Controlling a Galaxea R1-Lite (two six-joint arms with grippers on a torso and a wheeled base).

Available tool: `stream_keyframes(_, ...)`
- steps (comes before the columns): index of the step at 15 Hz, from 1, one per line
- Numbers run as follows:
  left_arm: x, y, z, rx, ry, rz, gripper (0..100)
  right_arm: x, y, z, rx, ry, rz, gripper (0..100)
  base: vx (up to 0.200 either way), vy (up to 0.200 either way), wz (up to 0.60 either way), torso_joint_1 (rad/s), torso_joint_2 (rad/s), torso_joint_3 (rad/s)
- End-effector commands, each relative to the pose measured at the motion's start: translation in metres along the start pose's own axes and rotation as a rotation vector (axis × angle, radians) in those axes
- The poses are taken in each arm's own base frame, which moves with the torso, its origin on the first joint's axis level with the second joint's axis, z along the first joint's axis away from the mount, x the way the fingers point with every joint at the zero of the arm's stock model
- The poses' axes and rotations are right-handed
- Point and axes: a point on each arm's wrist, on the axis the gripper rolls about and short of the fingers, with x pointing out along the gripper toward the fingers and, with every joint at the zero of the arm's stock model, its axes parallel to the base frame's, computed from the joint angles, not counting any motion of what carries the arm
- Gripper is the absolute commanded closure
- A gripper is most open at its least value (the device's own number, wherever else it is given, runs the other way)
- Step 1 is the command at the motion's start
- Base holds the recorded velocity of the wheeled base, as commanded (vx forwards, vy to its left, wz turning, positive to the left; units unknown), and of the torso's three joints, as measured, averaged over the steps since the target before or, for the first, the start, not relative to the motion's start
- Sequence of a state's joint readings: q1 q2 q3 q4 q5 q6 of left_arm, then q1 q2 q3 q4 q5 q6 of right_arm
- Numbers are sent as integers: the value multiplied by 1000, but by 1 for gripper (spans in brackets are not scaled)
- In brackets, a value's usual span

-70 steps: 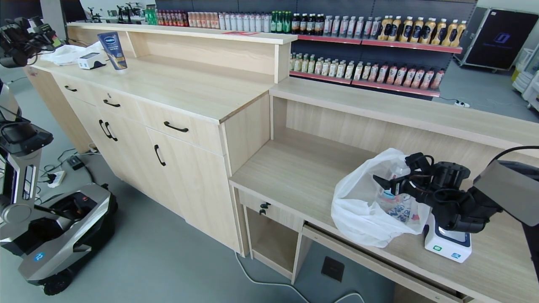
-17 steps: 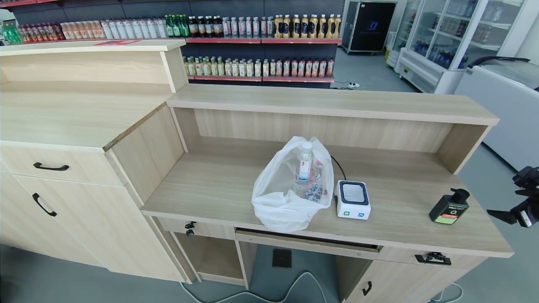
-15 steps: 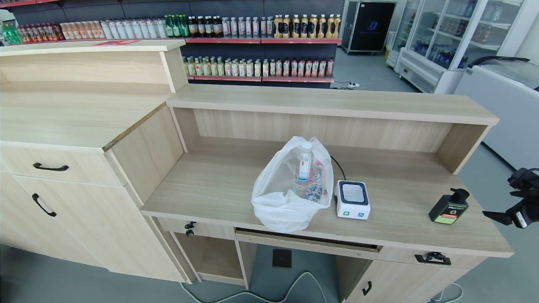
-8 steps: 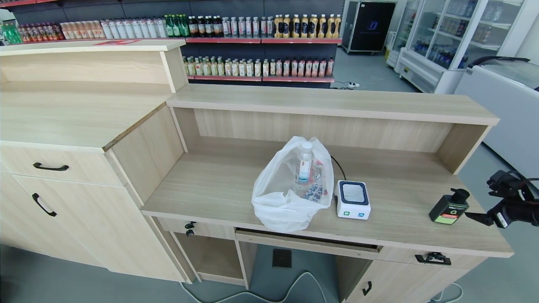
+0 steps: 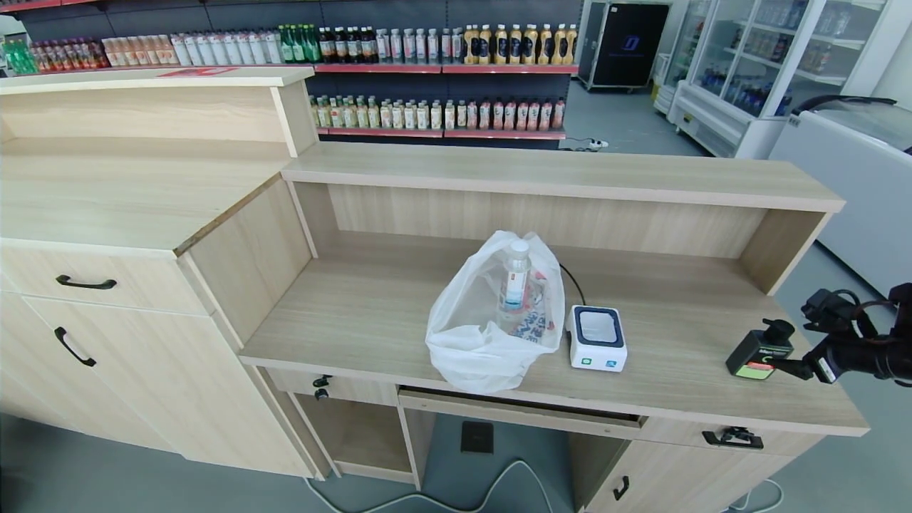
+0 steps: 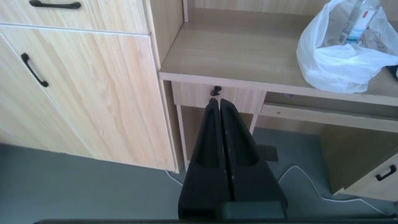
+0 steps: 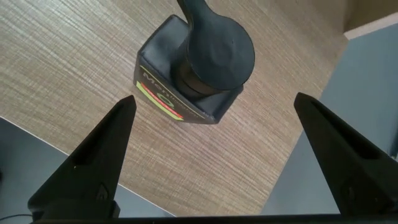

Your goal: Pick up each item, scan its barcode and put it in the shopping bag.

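A black pump bottle (image 5: 757, 350) with a green and red label stands near the right end of the lower counter (image 5: 684, 335). My right gripper (image 5: 796, 349) is open just right of it, fingertips level with the bottle. In the right wrist view the pump bottle (image 7: 196, 74) sits a little ahead of the spread fingers (image 7: 93, 162), not touched. The white shopping bag (image 5: 491, 317) holds a clear bottle (image 5: 514, 281) mid-counter, beside the white barcode scanner (image 5: 597, 337). My left gripper (image 6: 219, 112) is shut, high in front of the counter; the shopping bag (image 6: 345, 46) lies beyond it.
The counter has a raised back shelf (image 5: 556, 174) and a taller cabinet block (image 5: 128, 206) on the left. A cable runs from the scanner toward the back wall. Bare counter lies between the scanner and the pump bottle. Drink shelves and fridges stand behind.
The camera swung right from the taller cabinet to this counter. Over the last second my open right gripper moved left to the pump bottle.
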State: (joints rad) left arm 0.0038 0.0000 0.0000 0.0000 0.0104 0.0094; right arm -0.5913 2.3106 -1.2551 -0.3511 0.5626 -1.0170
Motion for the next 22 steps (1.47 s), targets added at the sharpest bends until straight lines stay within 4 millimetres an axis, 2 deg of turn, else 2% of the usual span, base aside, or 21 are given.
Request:
stream_keyframes(1,0,0,0,0,0,1,100,7,3,-4,4,4,15,0,0,0,0,0,0,0)
stream_keyframes(9,0,0,0,0,0,1,100,21,10,1,-5,-8,41,0,0,0,0,0,0,0)
stream_keyframes(19,0,0,0,0,0,1,100,31,15,7,-4,-19,62,0,0,0,0,0,0,0)
stream_keyframes(22,0,0,0,0,0,1,100,40,19,13,8,-32,76,0,0,0,0,0,0,0)
